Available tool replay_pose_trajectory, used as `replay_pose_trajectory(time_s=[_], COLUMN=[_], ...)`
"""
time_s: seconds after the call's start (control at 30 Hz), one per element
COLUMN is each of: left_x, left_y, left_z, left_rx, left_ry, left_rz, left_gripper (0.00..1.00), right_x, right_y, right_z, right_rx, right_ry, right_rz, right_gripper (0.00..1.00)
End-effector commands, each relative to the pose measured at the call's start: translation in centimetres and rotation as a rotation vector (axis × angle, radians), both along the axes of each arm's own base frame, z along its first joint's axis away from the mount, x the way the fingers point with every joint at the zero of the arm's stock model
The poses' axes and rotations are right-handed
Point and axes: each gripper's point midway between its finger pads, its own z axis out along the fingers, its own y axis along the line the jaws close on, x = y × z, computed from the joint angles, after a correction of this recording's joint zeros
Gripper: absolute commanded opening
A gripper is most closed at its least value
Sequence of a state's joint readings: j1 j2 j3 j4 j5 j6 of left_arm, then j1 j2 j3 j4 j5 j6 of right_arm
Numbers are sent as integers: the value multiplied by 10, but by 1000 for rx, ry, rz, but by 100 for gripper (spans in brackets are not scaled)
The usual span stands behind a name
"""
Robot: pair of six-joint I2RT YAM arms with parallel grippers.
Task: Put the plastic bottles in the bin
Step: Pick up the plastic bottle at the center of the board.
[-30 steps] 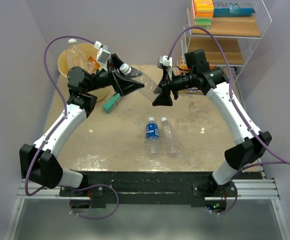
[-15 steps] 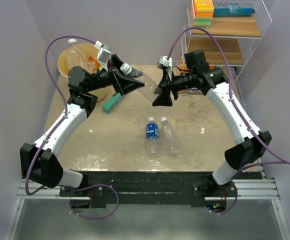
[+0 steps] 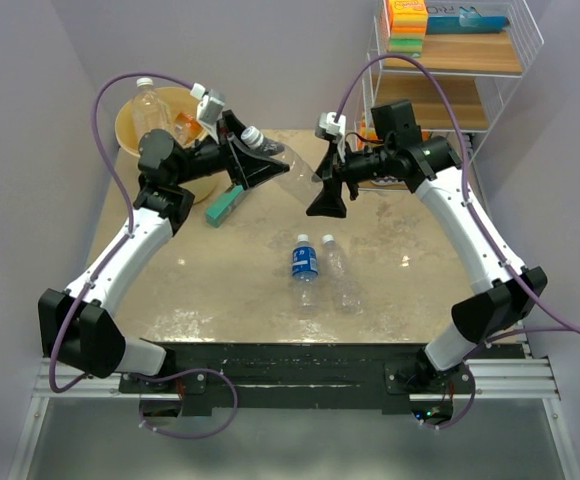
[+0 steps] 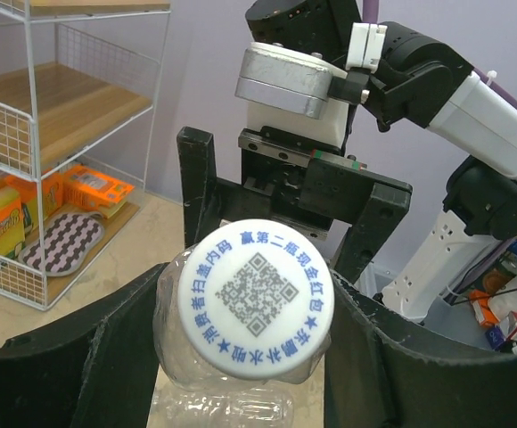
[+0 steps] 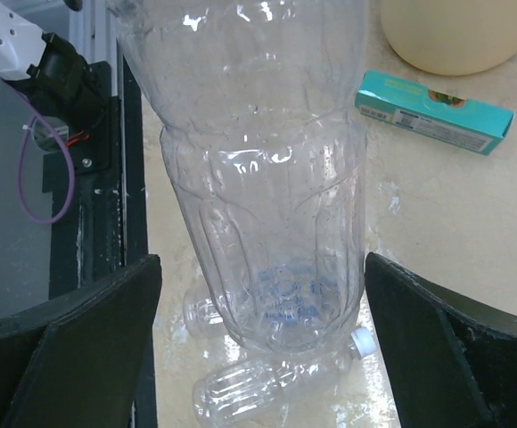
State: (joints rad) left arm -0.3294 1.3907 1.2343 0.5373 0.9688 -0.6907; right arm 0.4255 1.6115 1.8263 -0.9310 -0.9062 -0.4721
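clear ribbed bottle, round white cap

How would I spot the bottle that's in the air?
Find the tan table, then where the two arms nearly meet over its far half. The clear bottle hangs there tilted, white-capped neck in the left fingers; the two bottles on the table lie flat.

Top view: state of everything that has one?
left pincer, shut on held bottle near its cap
right pincer, open, fingers flanking its base
held bottle, capped, aloft, tilted
blue-labelled bottle, lying on table, capped
clear bottle, lying beside it, capped
bin, upright, holds bottles
teal box, flat by bin
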Motion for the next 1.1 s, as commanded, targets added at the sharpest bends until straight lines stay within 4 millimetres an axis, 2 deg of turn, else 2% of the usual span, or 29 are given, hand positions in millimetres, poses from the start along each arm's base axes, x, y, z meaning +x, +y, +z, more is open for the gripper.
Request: replay_pose_trajectory(time_s=[0.0,0.27,0.67,1.0,1.07], left_x=[-6,6,40,57,65], left_y=[10,32,92,122,138], left_z=[39,47,61,71,71], left_rx=[-31,-32,-34,-35,-32], left_ry=[-118,-122,-127,-126,-119], left_rz=[50,121,311,421,474], left_gripper=[0,0,0,0,0], right_x=[-9,-2,1,3,3], right_y=[-8,-16,-25,-28,-27], right_z=[13,13,7,1,-1], right_rx=[-9,-48,-74,-89,-90], right_ry=[-50,-94,-119,-125,-124], right_rz=[-17,-78,-134,-152,-150], right_gripper=[99,99,99,99,99])
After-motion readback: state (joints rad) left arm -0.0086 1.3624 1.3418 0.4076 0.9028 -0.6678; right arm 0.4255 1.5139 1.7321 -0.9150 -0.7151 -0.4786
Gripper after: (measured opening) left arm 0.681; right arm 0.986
